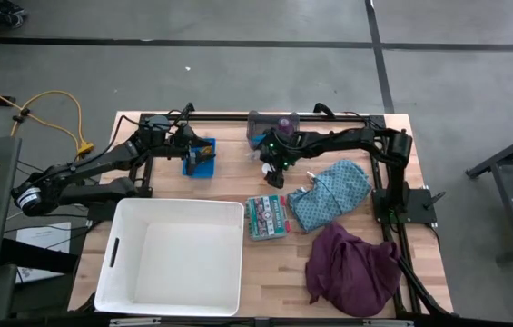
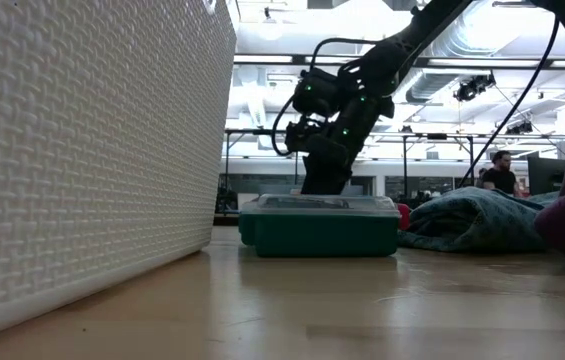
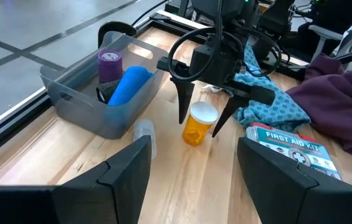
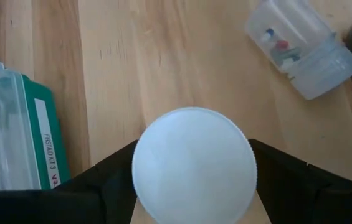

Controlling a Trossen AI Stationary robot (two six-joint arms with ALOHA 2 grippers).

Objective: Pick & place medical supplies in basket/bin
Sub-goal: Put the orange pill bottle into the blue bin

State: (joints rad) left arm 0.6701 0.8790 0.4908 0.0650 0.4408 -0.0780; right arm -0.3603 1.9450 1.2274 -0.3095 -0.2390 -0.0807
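Observation:
An orange bottle with a white cap (image 3: pixel 198 124) stands slightly tilted on the table; its cap also shows in the right wrist view (image 4: pixel 193 165). My right gripper (image 1: pixel 276 178) is open above it, pointing down, one finger on each side of the cap; I cannot tell whether they touch it. A purple roll (image 3: pixel 109 64) and a blue roll (image 3: pixel 128 85) lie in a small grey bin (image 3: pixel 70 93). The teal patterned cloth (image 1: pixel 333 193) and the maroon cloth (image 1: pixel 351 268) lie at the table's right. My left gripper (image 1: pixel 202 156) is open and empty, left of the bottle.
A large white bin (image 1: pixel 170 254) stands at the near left. A green first-aid box (image 1: pixel 267 216) lies between it and the teal cloth. A small clear container (image 4: pixel 303 53) lies on its side near the bottle. A person (image 2: pixel 502 170) shows in the room behind.

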